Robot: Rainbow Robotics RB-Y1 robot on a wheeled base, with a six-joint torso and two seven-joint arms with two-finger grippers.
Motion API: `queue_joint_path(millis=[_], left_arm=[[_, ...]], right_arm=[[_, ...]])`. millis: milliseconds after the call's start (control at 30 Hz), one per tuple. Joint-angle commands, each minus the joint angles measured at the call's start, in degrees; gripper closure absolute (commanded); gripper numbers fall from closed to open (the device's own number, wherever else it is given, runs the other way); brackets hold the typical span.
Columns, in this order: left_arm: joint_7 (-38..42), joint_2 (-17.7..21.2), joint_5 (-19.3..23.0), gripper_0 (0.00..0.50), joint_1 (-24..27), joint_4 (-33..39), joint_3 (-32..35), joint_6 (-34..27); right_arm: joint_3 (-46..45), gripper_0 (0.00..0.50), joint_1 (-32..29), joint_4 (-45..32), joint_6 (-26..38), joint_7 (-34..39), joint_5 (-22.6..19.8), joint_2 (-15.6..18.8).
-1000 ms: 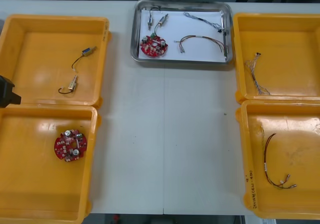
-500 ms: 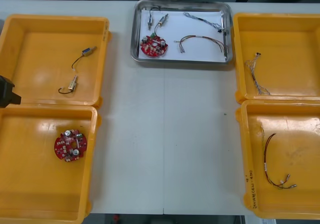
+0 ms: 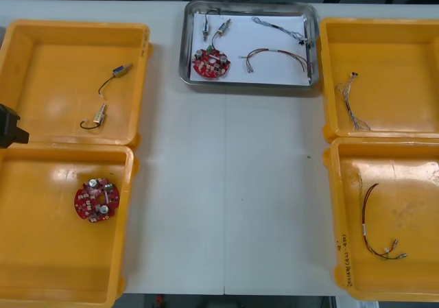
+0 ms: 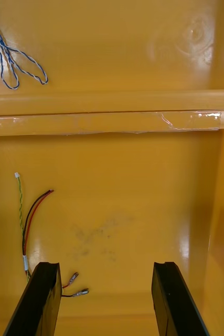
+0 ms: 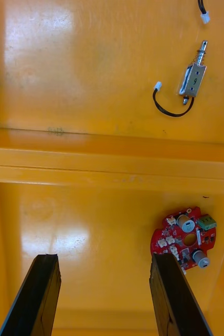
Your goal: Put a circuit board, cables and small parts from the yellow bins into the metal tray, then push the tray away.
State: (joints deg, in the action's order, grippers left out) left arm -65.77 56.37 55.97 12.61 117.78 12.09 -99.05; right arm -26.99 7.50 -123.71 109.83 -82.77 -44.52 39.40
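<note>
Loaded metal tray [image 3: 315, 44] sits at the table's [image 3: 226, 184] far edge. It is rigid, probably light and slippery, best pushed at its near rim. Left claw [image 5: 105, 260] and right claw [image 4: 105, 265] hang released over yellow bins [image 3: 65, 253].

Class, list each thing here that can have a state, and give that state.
left gripper: open, empty, over near left yellow bin
right gripper: open, empty, over near right yellow bin
metal tray: loaded, at far side of table
tray's circuit board: flat, face up
</note>
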Motion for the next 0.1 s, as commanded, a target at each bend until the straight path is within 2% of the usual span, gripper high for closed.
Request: queue_joint_path(millis=[33,100], left_arm=[[-4.8,-0.4,0.4,0.000,-0.7,0.3,-0.7,0.5],[-4.8,-0.4,0.4,0.000,-0.7,0.3,-0.7,0.5]], right_arm=[[0.4,0.000,-0.8,-1.9,0.2,2.0,-0.3,-0.5],[0.4,0.000,-0.8,-1.9,0.2,2.0,-0.3,-0.5]])
